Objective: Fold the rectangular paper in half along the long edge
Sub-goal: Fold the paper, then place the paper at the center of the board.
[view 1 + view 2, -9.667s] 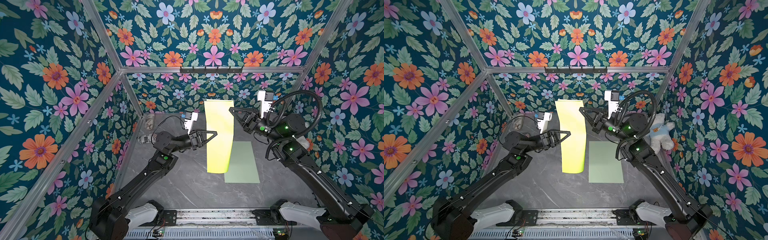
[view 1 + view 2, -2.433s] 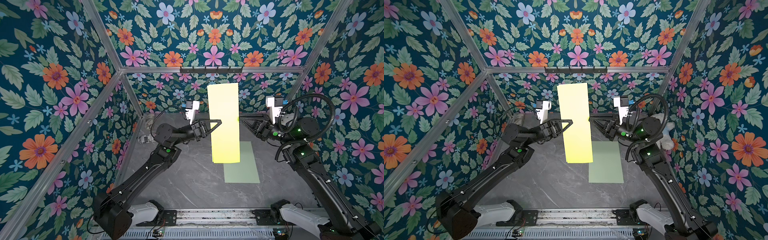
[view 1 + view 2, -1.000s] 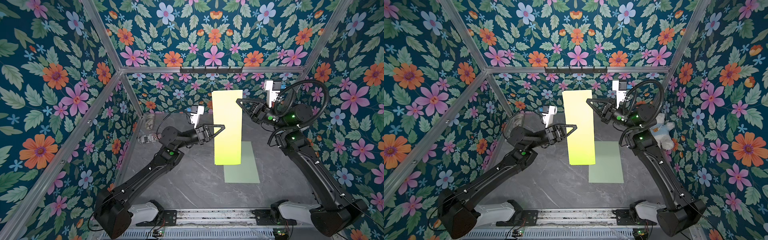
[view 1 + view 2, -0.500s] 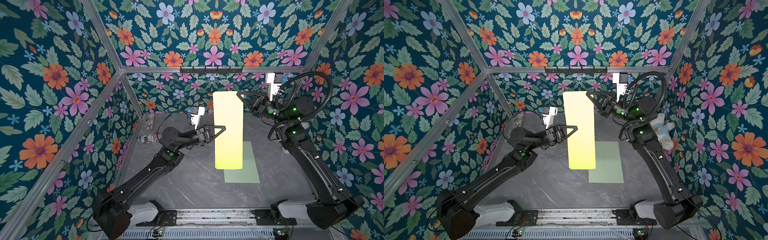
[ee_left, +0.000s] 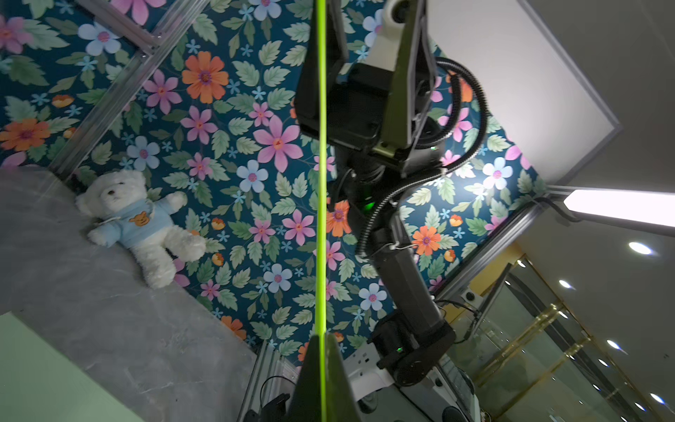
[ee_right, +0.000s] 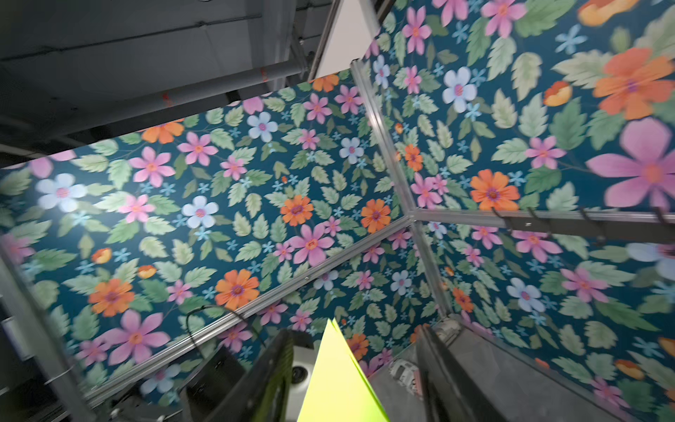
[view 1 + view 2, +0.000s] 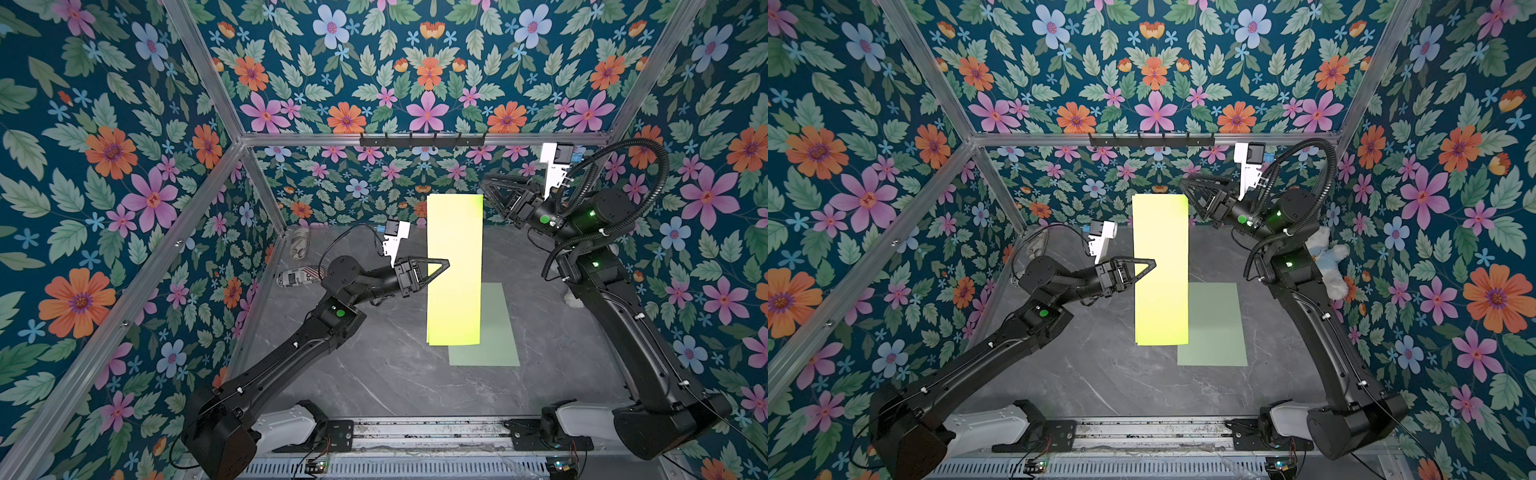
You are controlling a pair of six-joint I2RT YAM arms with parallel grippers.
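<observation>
**Operator:** Where is the paper?

**Spotter:** Your yellow paper (image 7: 455, 270) is up off the grey marble table (image 7: 374, 374), a long narrow strip in both top views (image 7: 1160, 274). Its near end overlaps the pale green sheet (image 7: 494, 332) that lies flat on the table. At that near end you can see two layers, slightly offset.

**Operator:** And the left claw?

**Spotter:** Your left claw (image 7: 446, 264) is clamped tight on the paper's left long edge, about halfway along. Your left wrist camera looks straight down the sheet, so it shows there as a thin green line (image 5: 321, 182) running out from between the pinched tips (image 5: 321, 350).

**Operator:** The right one?

**Spotter:** Your right claw (image 7: 486, 189) sits at the far right corner of the paper. In the right wrist view, that corner (image 6: 339, 372) pokes up between the jaws, which stand apart with a gap on each side. So it is spread wide and grips nothing.

**Operator:** Anything else nearby?

**Spotter:** A white teddy bear (image 5: 138, 223) in a blue top leans against the floral wall behind your right arm.
</observation>
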